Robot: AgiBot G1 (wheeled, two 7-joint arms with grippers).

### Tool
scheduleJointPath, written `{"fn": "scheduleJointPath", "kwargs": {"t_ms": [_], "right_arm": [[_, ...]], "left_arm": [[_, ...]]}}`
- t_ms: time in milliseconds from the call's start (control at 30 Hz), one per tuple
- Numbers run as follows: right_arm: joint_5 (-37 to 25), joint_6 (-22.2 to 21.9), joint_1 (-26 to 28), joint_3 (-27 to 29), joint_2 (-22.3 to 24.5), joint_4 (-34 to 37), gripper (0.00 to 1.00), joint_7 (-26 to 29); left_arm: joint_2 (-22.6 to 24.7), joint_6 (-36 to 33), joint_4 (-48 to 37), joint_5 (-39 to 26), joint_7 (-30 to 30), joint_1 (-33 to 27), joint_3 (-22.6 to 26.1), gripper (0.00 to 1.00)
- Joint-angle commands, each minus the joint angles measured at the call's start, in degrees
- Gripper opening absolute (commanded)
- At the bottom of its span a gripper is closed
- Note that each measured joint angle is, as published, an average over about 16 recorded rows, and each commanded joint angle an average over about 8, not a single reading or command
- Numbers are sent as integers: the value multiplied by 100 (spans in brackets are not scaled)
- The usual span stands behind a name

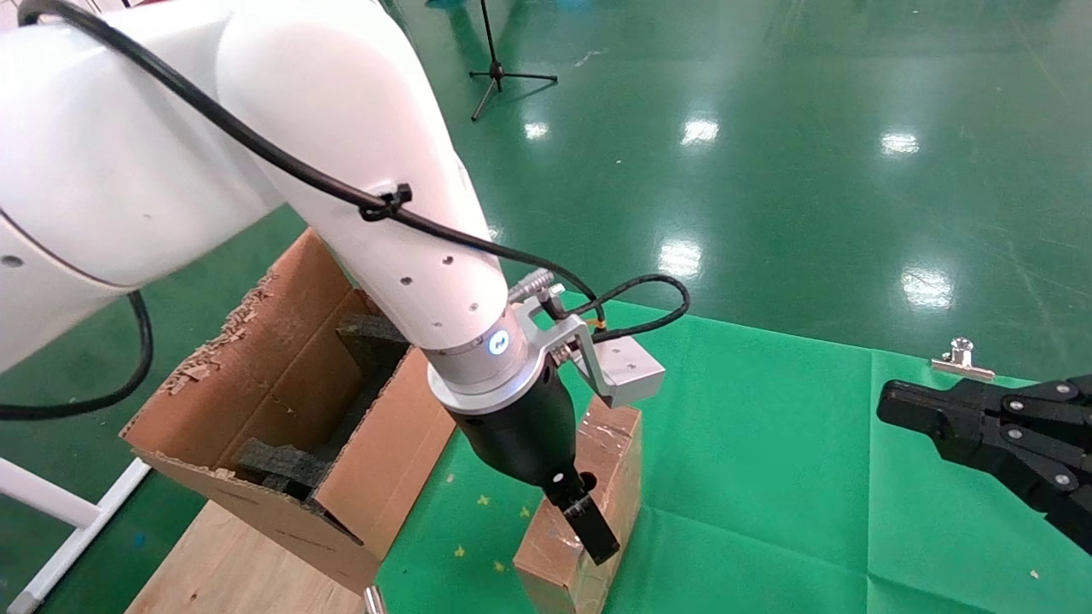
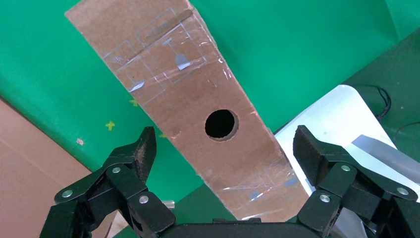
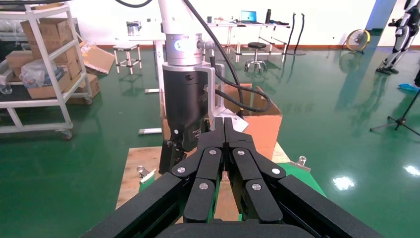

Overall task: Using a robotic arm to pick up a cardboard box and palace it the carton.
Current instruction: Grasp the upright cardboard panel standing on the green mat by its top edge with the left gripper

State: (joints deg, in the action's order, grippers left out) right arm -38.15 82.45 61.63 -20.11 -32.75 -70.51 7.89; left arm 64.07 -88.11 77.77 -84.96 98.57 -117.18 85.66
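Green cloth (image 1: 768, 443): lying flat across the work surface, filling the head view from 3 to 6 o'clock. Silver clip (image 1: 962, 358): sitting at the cloth's far edge, 3 o'clock. Black tripod stand (image 1: 503, 68): standing on the glossy green floor (image 1: 810, 170), 12 o'clock. Wooden board (image 1: 230, 563): lying at 7 o'clock. White shelving cart (image 3: 44, 74): carrying boxes, in the right wrist view.

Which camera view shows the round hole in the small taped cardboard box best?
The left wrist view: the cardboard box fills it, its round hole facing the camera. The head view shows the box partly behind the left gripper, hole unseen. The right wrist view barely shows the box.
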Motion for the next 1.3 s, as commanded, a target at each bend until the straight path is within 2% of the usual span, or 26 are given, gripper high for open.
{"fn": "scheduleJointPath", "kwargs": {"t_ms": [33,200,233,267,1100,1300], "right_arm": [[0,0,-1,0,0,1,100,0],[0,0,-1,0,0,1,100,0],[0,0,-1,0,0,1,100,0],[0,0,-1,0,0,1,100,0],[0,0,0,0,0,0,100,0],[0,0,-1,0,0,1,100,0]], "left_arm": [[36,2,0,11,-12,-33,56,73],[22,-3,-2,8,-10,-27,32,10],[18,-4,-2,6,-9,-24,26,2],[15,-4,-2,5,-9,-20,20,0],[-7,3,-54,-13,-22,16,-39,0],[-148,104,-169,-44,-365,-86,-90,0]]}}
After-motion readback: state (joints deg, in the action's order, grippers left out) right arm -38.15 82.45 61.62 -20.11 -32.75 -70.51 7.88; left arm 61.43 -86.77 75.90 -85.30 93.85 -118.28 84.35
